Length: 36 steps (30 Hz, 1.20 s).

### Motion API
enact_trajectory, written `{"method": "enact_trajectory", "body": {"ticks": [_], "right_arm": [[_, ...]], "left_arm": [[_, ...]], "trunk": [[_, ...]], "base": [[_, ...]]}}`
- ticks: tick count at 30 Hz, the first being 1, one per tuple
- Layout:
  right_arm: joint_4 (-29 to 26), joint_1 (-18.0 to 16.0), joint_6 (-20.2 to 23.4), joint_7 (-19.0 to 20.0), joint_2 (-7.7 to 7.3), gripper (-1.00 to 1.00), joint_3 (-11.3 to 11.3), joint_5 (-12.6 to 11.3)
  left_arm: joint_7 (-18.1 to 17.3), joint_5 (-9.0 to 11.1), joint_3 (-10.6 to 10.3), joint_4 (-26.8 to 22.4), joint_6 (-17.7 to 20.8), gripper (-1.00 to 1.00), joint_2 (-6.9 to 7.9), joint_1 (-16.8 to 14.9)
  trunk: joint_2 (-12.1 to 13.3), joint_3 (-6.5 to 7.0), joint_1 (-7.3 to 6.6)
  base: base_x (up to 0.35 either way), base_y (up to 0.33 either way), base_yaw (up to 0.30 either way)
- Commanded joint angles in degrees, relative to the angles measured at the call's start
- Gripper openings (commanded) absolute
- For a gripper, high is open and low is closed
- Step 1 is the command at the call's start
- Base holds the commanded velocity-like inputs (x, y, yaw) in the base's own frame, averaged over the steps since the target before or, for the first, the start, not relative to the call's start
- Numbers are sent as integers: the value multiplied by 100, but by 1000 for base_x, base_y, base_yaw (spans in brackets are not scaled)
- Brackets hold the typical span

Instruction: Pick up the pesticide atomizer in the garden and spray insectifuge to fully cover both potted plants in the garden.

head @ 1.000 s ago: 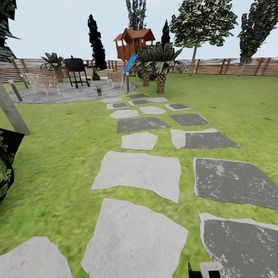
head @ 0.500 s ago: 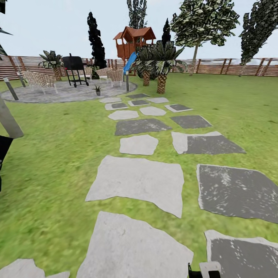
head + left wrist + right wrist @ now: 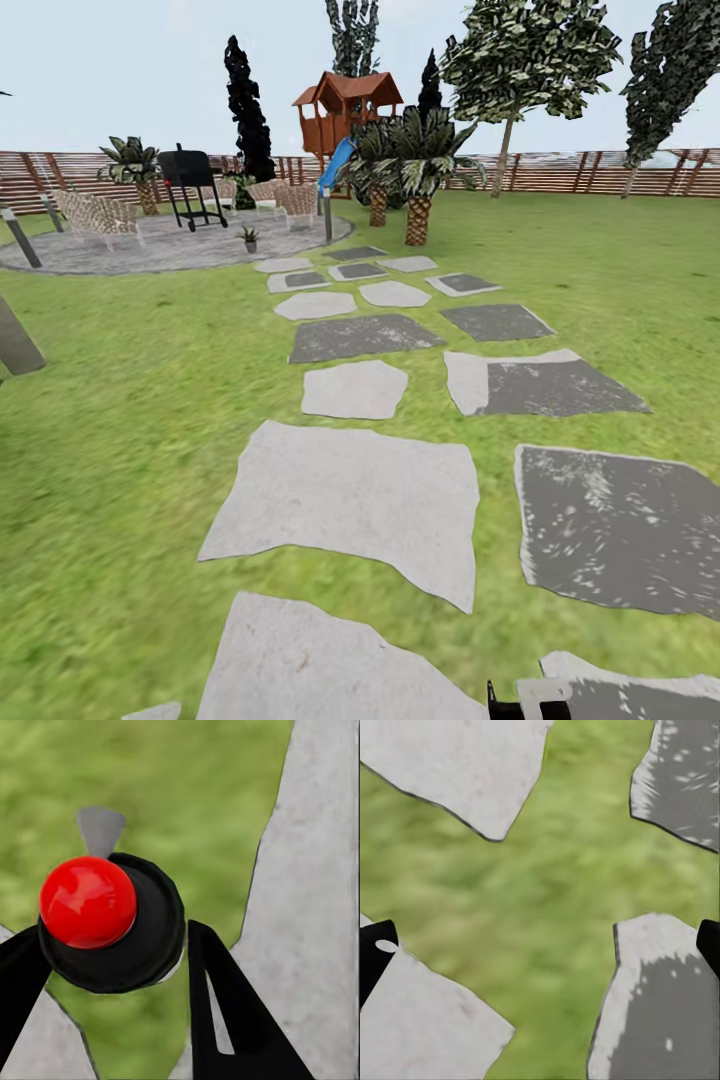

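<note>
Potted plant (image 3: pixel 249 238) – tiny green leaves in a grey pot, far off at 11 o'clock on the patio (image 3: pixel 120 255), too small to see well – only the right gripper spread wide

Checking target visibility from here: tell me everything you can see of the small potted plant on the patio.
The potted plant is tiny in the head view: a tuft of pointed green leaves in a little grey pot, upright on the round grey paved patio, near its right edge, right of the black grill. Any speckling on its leaves is too small to tell.
</note>
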Motion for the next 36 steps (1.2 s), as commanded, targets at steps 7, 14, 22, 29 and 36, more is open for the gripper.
{"method": "enact_trajectory", "body": {"ticks": [7,14,22,29,36], "right_arm": [[8,-4,-11,-15,-28,100,-32,71],[8,-4,-9,-6,-20,100,-32,77],[8,-4,-8,-5,-1,100,-32,85],[4,-4,-8,-27,-9,100,-32,70],[-8,-4,-10,-31,-34,100,-40,60]], "left_arm": [[27,-59,31,10,-25,-100,2,-5],[27,-59,40,10,-25,-100,10,-5],[27,-55,37,10,-25,-100,10,-5],[27,-59,31,10,-25,-100,10,-5],[25,-59,33,10,-25,-100,10,-5]], "trunk": [[-2,-5,2],[-2,-5,2],[-2,-5,2],[-2,-5,2],[-2,-5,2]], "base": [[339,-78,0],[339,-60,0],[339,-3,0],[340,0,0],[340,0,0]]}}
